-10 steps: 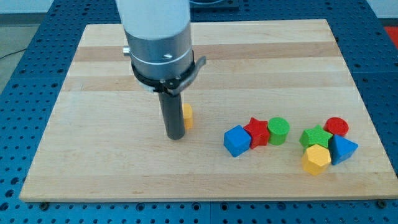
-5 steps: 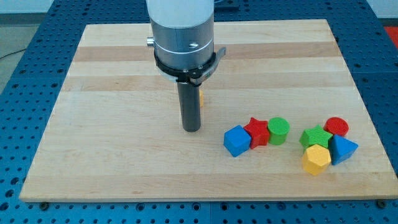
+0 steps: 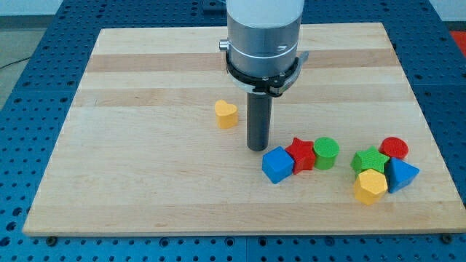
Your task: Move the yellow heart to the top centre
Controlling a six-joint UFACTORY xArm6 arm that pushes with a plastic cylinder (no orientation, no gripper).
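The yellow heart (image 3: 226, 114) lies on the wooden board (image 3: 145, 167), a little left of the board's centre. My tip (image 3: 258, 148) stands to the heart's right and slightly below it, apart from it. The tip is just above and left of the blue cube (image 3: 277, 164) and left of the red star (image 3: 300, 153), not touching the heart.
A green cylinder (image 3: 326, 153) sits right of the red star. At the lower right are a green star (image 3: 369, 160), a red cylinder (image 3: 394, 149), a yellow hexagon (image 3: 370, 186) and a blue block (image 3: 401, 175).
My tip has moved right along the board, from the heart's left to its right. The heart, pushed up the board meanwhile, is now fully uncovered.
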